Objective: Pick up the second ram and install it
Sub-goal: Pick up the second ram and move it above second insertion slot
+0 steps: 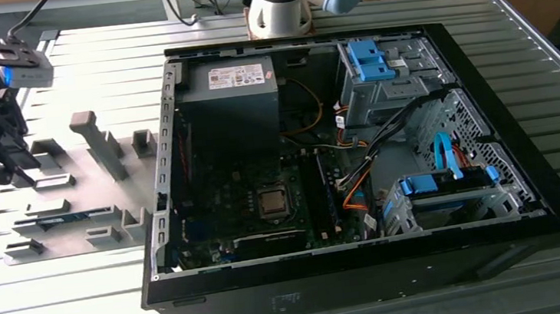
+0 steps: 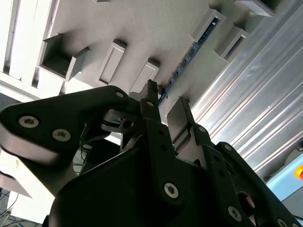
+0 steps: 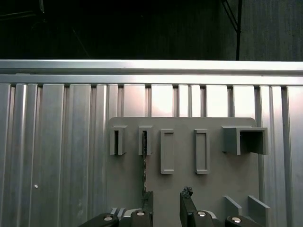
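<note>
You're at the pickup step: the gripper (image 3: 166, 203) hangs empty, fingers (image 3: 147, 202) apart, over the holder plate (image 3: 215, 189), the second ram (image 3: 144, 163) sits on edge just ahead of one finger, not between both, so I'd say grabbing it calls for a sideways nudge.

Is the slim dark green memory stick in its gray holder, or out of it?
In. The slim green memory stick sits between the gray plastic holder blocks; the open gripper holds nothing.
</note>
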You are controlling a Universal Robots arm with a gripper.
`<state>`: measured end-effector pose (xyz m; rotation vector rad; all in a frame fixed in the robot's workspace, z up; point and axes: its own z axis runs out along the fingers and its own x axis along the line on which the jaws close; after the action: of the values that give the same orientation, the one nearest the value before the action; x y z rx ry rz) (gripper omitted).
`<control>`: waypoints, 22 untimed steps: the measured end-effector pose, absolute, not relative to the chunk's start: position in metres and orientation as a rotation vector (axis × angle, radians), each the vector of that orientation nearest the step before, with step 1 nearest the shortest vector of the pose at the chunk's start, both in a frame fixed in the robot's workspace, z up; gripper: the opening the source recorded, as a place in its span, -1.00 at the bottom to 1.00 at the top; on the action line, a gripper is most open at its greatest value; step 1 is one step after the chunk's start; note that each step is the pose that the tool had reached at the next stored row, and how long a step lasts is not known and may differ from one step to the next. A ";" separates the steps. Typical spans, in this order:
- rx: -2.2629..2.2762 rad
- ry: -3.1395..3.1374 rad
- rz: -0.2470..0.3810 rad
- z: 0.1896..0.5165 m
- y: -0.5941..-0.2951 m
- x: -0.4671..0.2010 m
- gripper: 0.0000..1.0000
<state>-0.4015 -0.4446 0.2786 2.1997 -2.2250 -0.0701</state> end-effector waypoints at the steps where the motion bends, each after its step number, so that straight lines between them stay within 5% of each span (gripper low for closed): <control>1: 2.200 -2.225 -0.070 0.278 -0.445 -0.401 -0.29; 22: 2.199 -2.224 -0.067 0.260 -0.452 -0.401 -0.29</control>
<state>-0.4015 -0.4516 0.2604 2.1990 -2.2243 -0.0671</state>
